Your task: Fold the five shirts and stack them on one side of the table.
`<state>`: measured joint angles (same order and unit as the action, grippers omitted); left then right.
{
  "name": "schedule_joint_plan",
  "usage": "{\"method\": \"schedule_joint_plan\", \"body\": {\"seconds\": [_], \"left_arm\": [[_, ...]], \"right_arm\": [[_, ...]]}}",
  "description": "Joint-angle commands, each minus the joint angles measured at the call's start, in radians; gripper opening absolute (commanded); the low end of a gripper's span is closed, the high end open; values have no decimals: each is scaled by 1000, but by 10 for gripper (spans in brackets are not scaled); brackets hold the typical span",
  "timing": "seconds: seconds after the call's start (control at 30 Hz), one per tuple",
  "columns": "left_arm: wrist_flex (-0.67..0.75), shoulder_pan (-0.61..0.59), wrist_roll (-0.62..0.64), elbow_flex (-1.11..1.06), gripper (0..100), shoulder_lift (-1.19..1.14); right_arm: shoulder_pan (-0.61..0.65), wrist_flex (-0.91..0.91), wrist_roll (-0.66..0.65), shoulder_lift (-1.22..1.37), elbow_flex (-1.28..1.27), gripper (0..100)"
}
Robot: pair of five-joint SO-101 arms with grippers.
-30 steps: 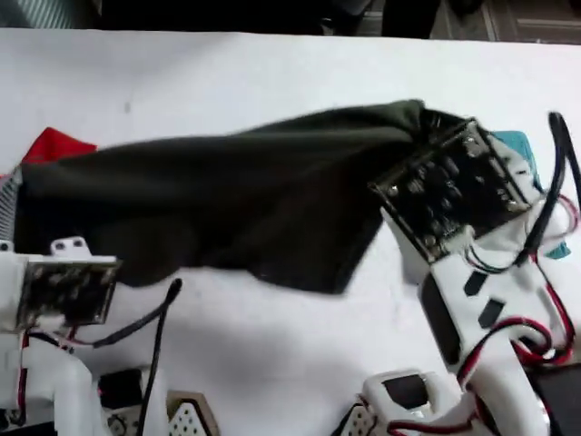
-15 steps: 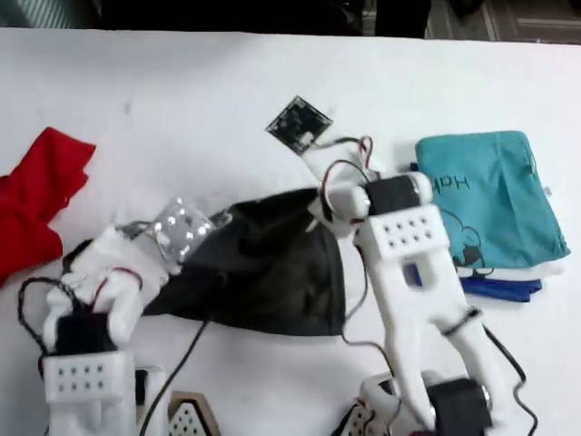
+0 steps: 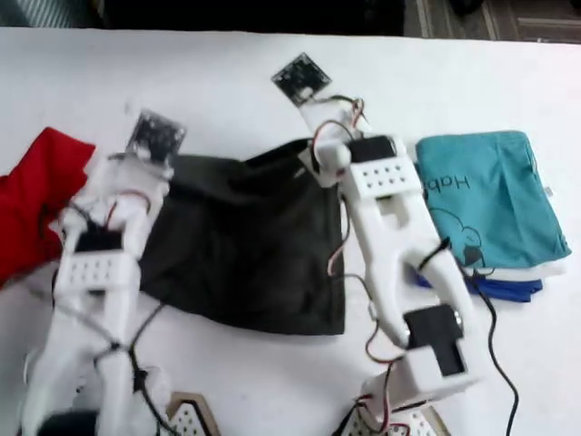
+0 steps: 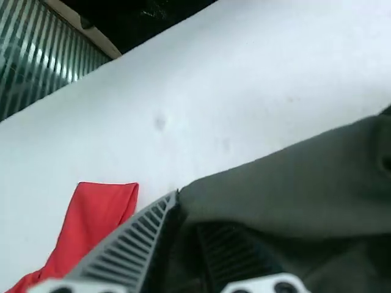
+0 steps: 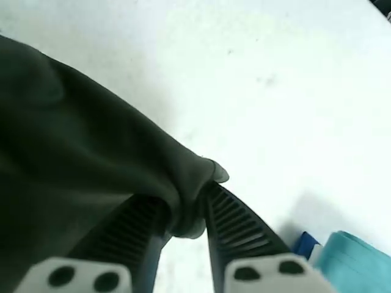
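The white surface [image 3: 227,73] is carrying a dark shirt [image 3: 245,245] lying spread in the centre of the high view. The left arm's jaws are clamping its upper left corner and the right arm's jaws are clamping its upper right corner. A stack of folded shirts [image 3: 495,204], teal on top, is sitting at the right of the frame, while a crumpled red shirt [image 3: 36,195] is lying at the left edge.
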<state>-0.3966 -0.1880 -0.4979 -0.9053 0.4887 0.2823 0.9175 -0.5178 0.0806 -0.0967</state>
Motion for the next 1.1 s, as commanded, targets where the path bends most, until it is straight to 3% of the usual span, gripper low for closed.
{"method": "schedule_joint_plan", "body": {"seconds": [0.0,0.13,0.23,0.53,0.73,0.87,1.07], "left_arm": [[-61,-24,54,230,83,-130],[-307,-65,164,470,191,-202],[-485,-65,164,615,200,-243],[-884,-82,164,875,199,-271],[-1166,-90,32,904,180,-268],[-1250,-189,-8,907,47,-266],[-1324,-418,-71,901,34,-266]], "right_arm": [[-8,117,8,45,141,102],[-12,341,9,99,282,303],[-12,483,9,124,384,335],[27,796,2,137,575,246],[47,803,6,88,430,5],[47,803,2,-12,227,15],[54,794,0,-180,-115,18]]}}
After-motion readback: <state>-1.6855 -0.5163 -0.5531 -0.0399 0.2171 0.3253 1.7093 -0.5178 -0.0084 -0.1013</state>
